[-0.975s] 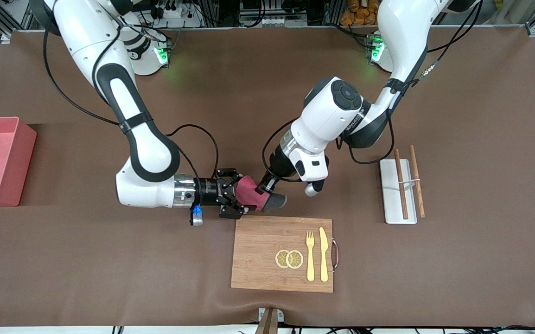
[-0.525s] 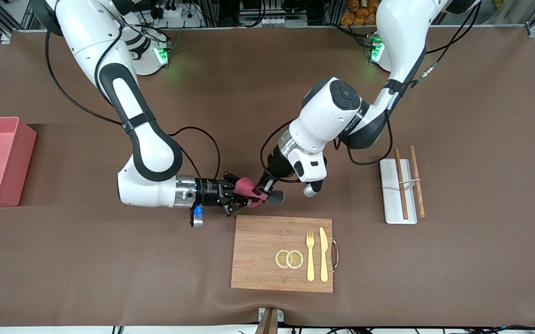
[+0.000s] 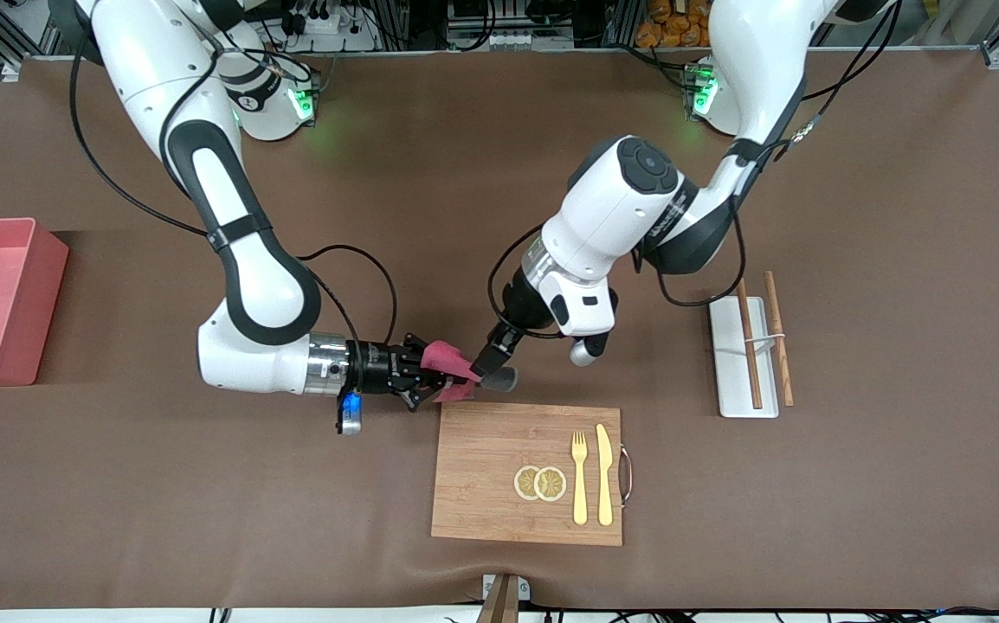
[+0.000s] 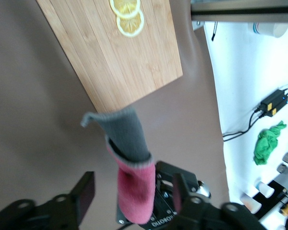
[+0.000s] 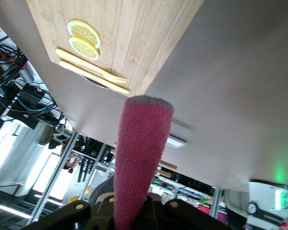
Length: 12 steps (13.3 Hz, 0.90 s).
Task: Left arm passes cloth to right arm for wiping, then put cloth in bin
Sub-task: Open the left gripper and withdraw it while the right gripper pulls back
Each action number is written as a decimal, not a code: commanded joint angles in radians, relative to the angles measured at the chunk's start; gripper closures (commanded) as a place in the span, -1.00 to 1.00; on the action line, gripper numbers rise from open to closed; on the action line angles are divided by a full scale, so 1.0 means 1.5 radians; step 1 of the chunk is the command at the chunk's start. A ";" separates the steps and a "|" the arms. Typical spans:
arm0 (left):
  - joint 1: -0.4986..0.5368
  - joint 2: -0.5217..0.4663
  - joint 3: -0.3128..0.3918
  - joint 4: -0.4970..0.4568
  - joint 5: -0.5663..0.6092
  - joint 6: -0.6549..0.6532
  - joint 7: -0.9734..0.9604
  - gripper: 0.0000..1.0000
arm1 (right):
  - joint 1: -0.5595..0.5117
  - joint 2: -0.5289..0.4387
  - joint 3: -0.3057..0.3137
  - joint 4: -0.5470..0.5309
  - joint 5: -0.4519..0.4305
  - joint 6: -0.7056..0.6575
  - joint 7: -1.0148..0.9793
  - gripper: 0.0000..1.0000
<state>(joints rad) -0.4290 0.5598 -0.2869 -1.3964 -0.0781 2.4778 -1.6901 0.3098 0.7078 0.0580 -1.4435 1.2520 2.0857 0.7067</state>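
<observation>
The crimson-pink cloth [image 3: 446,357] with its grey end stretches over the table just off the cutting board's edge. My right gripper [image 3: 430,374] is shut on its pink end. In the right wrist view the cloth [image 5: 140,153] sticks out from between my right gripper's [image 5: 129,213] shut jaws. My left gripper [image 3: 493,356] is at the grey end. In the left wrist view my left gripper [image 4: 132,187] is open, and the cloth [image 4: 132,191] passes between its fingers [image 4: 86,189] with a gap on one side. The pink bin [image 3: 32,251] stands at the right arm's end of the table.
A wooden cutting board [image 3: 482,472] lies nearer the front camera than the grippers, with two lemon slices [image 3: 540,483], a yellow fork [image 3: 579,476] and a yellow knife [image 3: 604,474] on it. A white tray [image 3: 729,363] with brown chopsticks [image 3: 750,346] lies toward the left arm's end.
My right gripper has shut on the cloth's pink end. My left gripper has stayed at the grey end.
</observation>
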 commanded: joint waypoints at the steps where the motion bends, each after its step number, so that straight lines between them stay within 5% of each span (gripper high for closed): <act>1: 0.046 -0.071 0.008 -0.010 0.029 -0.124 0.058 -1.00 | -0.064 -0.036 0.005 -0.004 -0.095 -0.088 -0.036 1.00; 5: 0.150 -0.138 0.007 -0.010 0.032 -0.298 0.307 -1.00 | -0.121 -0.090 0.005 -0.012 -0.309 -0.191 -0.102 1.00; 8: 0.234 -0.187 0.007 -0.011 0.032 -0.408 0.497 -1.00 | -0.073 -0.091 0.006 -0.028 -0.416 -0.150 -0.123 1.00; 12: 0.326 -0.238 0.007 -0.013 0.033 -0.540 0.687 -1.00 | 0.005 -0.100 0.005 -0.052 -0.631 -0.125 -0.122 1.00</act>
<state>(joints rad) 0.0113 0.2536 -0.2667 -1.3895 -0.0471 1.7333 -0.7608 0.2855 0.5923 0.0703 -1.4686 0.4377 1.8799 0.5332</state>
